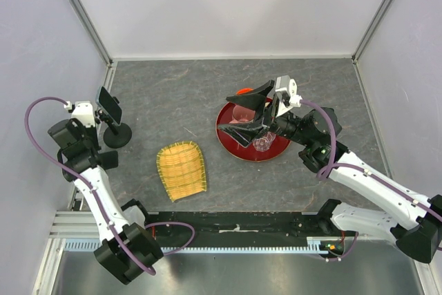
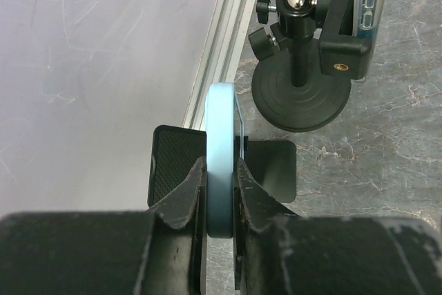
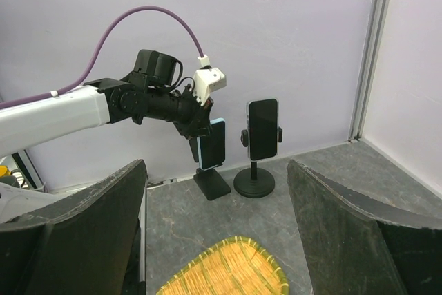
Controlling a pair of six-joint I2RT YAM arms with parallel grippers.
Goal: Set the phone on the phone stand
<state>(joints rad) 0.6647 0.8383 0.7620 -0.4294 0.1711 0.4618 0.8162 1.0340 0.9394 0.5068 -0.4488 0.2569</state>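
- Phone [image 2: 221,164], light blue, is standing on its edge near the left wall, in the grip of the left gripper [image 2: 221,195].
- Its jaws are pressing on both faces of the handset, with the fingers [image 2: 185,195] touching it.
- It is hanging over a small black stand [image 3: 212,184]; whether the two are touching is unclear.
- Just beside it, a second phone [image 3: 263,128] is sitting clamped upright in a round-based stand [image 2: 300,94].
- The right gripper [image 1: 254,119] is hovering over a red tray [image 1: 224,136], its jaws spread wide and holding nothing.
- A yellow woven mat [image 1: 181,169] is lying between the arms.
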